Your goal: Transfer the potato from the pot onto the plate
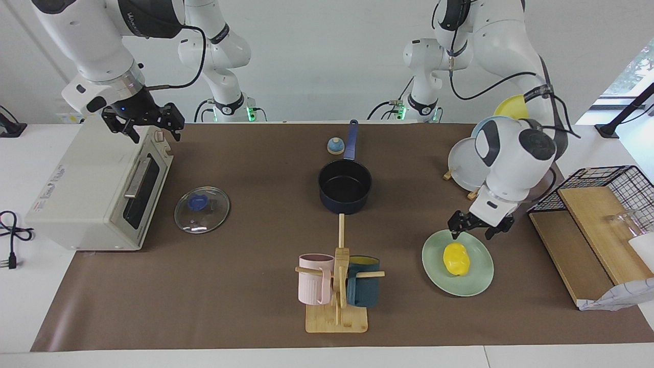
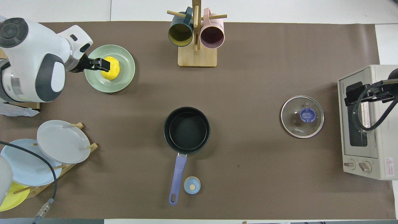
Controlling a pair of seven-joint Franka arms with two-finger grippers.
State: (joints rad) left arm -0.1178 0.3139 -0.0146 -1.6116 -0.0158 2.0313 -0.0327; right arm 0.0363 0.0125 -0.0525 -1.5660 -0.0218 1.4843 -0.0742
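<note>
The left arm reaches down from its base toward its own end of the table, elbow bent and wrist pointing down. The left gripper hangs in the air over the edge of the mint-green plate, its fingers spread apart and holding nothing. The yellow potato lies on the plate, near its middle, apart from the gripper and free of it. In the overhead view the left gripper partly covers the potato on the plate.

The navy saucepan stands near the middle of the brown mat, nearer to the robots than the plate, with its long blue handle pointing toward the robots; its black inside is empty. A small blue knob sits just beside the handle.

The right arm waits with its wrist bent down over the white toaster oven at its end of the table. The right gripper hovers over the oven's top corner by the door, fingers apart, holding nothing. A glass lid lies on the mat in front of the oven.
</note>
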